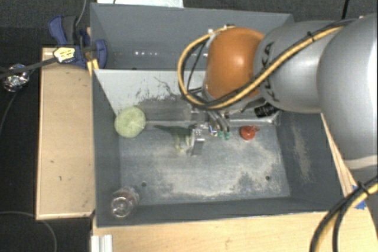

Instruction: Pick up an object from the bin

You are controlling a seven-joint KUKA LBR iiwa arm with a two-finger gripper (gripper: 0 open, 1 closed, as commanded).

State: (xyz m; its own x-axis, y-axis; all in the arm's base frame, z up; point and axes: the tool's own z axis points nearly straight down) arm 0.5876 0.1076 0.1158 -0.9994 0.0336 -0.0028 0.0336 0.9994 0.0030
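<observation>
Camera view looks down into the grey metal bin point(195, 38), where the silver arm point(319, 68) reaches in from the right and bends steeply down, its rounded orange wrist cover point(233, 62) hanging above the middle of the bin floor with yellow-and-black cables point(188, 65) looped round it. That steep posture seems chosen so the tool point(198, 140) meets the floor from above rather than sweeping sideways through loose things. The tool sits low, close to the floor near the middle of the bin, and just beside its tip on the left lies a small greenish, irregular scrap-like object point(182, 140), the nearest thing to it and, by my reading, the likeliest pick. Whether the tool is released or clenched cannot be told, since the wrist hardware crowds the tip; nor can I tell whether the scrap is touched or merely next to it. A pale green, soft-looking ball point(130, 122) rests well to the left against the foot of the sloping wall, probably because it rolled there. A small red rounded object point(248, 133) lies on the other side, near the tool but apart from it, under the arm. A clear glassy round thing point(123, 203) sits in the near left corner, well apart. With things spread so thinly, a descent on one should not disturb the others.
</observation>
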